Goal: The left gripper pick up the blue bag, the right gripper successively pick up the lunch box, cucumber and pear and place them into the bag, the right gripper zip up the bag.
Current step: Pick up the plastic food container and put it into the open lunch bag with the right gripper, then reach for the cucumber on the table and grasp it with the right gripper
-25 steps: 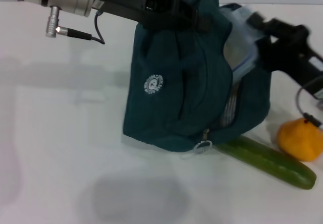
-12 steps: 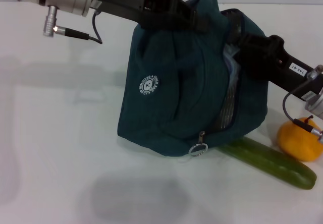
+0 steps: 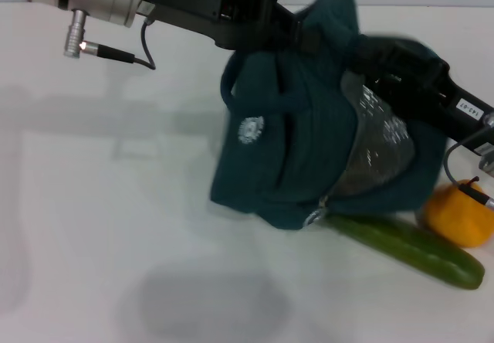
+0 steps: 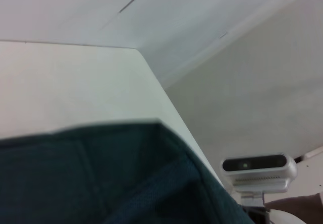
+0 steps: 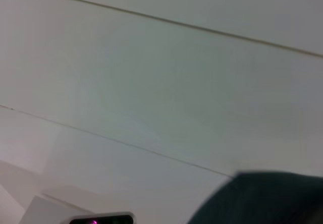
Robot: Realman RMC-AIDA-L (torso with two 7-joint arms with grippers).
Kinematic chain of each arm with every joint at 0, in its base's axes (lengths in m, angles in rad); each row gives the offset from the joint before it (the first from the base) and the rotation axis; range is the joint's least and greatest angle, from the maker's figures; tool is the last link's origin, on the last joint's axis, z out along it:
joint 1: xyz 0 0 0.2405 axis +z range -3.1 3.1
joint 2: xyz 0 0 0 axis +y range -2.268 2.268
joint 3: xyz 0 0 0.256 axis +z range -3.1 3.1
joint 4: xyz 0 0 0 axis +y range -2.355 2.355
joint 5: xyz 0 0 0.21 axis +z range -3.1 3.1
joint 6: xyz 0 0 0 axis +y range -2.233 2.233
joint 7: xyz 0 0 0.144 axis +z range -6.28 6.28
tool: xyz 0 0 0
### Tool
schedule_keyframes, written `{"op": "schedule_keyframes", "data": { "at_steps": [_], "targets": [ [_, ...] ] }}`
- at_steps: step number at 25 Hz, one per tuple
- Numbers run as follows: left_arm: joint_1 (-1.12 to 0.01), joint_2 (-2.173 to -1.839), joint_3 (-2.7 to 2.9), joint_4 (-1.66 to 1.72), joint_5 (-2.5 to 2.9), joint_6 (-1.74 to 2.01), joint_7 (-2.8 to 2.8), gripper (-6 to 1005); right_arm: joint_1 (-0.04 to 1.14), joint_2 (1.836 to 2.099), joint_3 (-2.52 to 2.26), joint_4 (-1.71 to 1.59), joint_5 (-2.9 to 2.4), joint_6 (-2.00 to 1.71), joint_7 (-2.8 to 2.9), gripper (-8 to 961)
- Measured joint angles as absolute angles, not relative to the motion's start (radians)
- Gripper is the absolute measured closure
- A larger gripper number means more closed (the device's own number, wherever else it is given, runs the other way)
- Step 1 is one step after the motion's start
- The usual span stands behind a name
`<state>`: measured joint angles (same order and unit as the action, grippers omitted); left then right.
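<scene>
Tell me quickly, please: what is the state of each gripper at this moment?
Left gripper: shut on the blue bag's top edge, holding it up.
Right gripper: at the bag's opening; its state cannot be told.

The blue bag [image 3: 293, 150] is swinging toward the right gripper [image 3: 386, 65] and bunching up, its logo now nearer that claw. The right gripper is pushing deeper into the bag's opening, and the lunch box [image 3: 374, 146] is showing inside.
</scene>
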<state>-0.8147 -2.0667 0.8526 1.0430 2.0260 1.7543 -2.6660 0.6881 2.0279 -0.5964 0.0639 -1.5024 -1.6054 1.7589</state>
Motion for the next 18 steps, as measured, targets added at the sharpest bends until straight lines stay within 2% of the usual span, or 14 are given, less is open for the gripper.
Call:
{"op": "schedule_keyframes", "data": {
  "at_steps": [7,12,14,18],
  "targets": [
    [-0.813,-2.056,0.850,1.043,2.006,1.763,-2.669,933,0.673,2.028,-0.595,0.040,-1.501,-1.632,1.745,657],
    [-0.808,-2.047,0.845,1.043,2.007,1.755,-2.669,933,0.617,2.028,-0.595,-0.023,-1.500,-1.752,1.741,569],
    [-0.803,-2.045,0.844,1.043,2.020,1.738,-2.664,933,0.588,2.026,-0.595,-0.049,-1.497,-1.807,1.723,310],
    [-0.797,-2.041,0.844,1.013,2.036,1.715,-2.640,933,0.531,2.021,-0.596,-0.103,-1.477,-1.890,1.655,275]
  ]
}}
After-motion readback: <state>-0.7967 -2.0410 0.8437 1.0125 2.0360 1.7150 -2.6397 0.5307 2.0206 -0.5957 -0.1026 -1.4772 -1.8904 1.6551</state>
